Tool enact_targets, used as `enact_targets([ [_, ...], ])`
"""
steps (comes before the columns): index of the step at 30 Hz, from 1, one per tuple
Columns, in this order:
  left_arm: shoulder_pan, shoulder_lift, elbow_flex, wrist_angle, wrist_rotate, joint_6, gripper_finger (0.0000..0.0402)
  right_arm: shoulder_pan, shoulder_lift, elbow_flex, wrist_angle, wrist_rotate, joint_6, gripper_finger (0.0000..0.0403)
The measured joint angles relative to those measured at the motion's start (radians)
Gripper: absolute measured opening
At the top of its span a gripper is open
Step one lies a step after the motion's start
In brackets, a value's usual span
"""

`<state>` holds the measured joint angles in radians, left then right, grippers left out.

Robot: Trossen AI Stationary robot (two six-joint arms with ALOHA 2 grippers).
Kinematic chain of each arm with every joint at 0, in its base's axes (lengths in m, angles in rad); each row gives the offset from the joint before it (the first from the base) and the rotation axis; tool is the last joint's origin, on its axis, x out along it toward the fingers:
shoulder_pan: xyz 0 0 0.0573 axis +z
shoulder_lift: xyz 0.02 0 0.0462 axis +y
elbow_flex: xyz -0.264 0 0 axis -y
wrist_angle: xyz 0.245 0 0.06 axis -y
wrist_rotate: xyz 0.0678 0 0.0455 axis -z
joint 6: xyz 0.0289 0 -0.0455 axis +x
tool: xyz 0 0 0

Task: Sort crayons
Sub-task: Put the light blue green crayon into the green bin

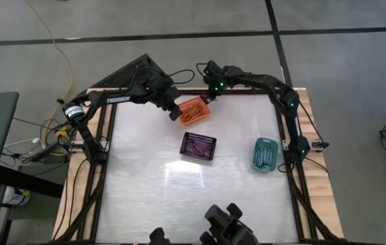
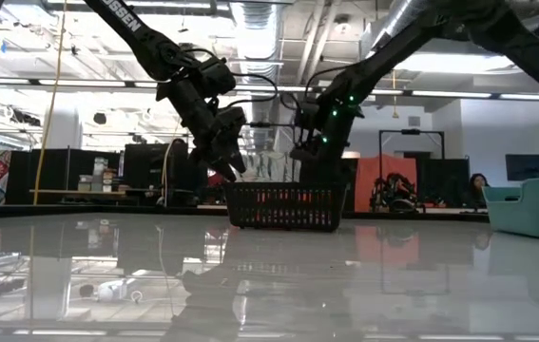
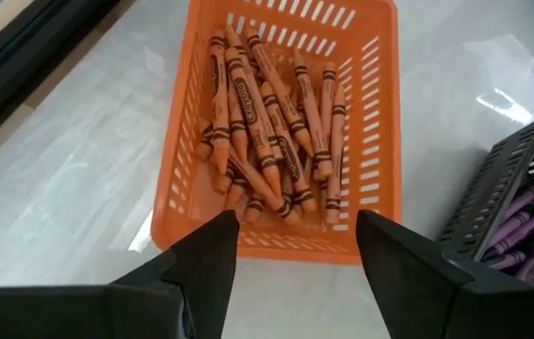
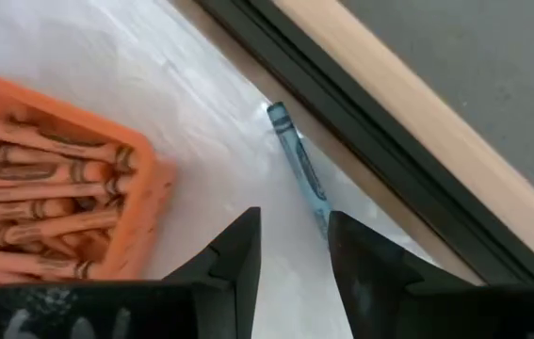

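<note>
White, glossy worktop (image 1: pixel 145 197) is seen framed in wood. At upper centre of the high view, the orange basket (image 1: pixel 193 111) is filled with orange crayons (image 3: pixel 267 132). The left pincer (image 3: pixel 295 240) is held above its near rim, fingers apart, nothing gripped. The right pincer (image 4: pixel 293 247) is poised with fingers apart over a teal crayon (image 4: pixel 299 169) lying by the worktop's edge. Purple crayons (image 1: pixel 198 144) are found in the black basket (image 1: pixel 211 153), teal crayons (image 1: pixel 264 155) in the teal basket (image 1: pixel 265 142).

- orange basket (image 3: pixel 380 141), slotted walls, orange crayons (image 3: pixel 267 132) with black bands
- black basket (image 1: pixel 199 145), purple crayons (image 3: pixel 521 221)
- teal basket (image 1: pixel 265 154)
- blue crayon (image 4: pixel 299 165)
</note>
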<state>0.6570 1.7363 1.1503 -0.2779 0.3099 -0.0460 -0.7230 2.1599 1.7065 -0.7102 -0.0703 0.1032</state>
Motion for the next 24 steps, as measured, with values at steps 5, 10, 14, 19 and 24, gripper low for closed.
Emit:
enact_targets([
  [5, 0.0, 0.0, 0.0, -0.014, 0.008, 0.0, 0.0207, -0.023, 0.006, -0.008, 0.01, -0.004, -0.056, 0.0145],
  [10, 0.0, 0.0, 0.0, -0.02, 0.008, -0.001, 0.0207, -0.042, 0.005, -0.016, 0.014, -0.006, -0.112, 0.0145],
  [14, -0.001, 0.0, 0.0, -0.02, 0.008, -0.002, 0.0207, -0.038, 0.006, -0.033, 0.023, -0.008, -0.161, 0.0145],
  [19, 0.0, 0.0, 0.0, -0.018, 0.008, -0.002, 0.0207, -0.036, 0.005, -0.058, 0.038, -0.039, -0.198, 0.0145],
  [24, 0.0, 0.0, 0.0, -0.016, 0.008, 0.0, 0.0207, -0.029, 0.005, -0.084, 0.056, -0.039, -0.208, 0.0145],
])
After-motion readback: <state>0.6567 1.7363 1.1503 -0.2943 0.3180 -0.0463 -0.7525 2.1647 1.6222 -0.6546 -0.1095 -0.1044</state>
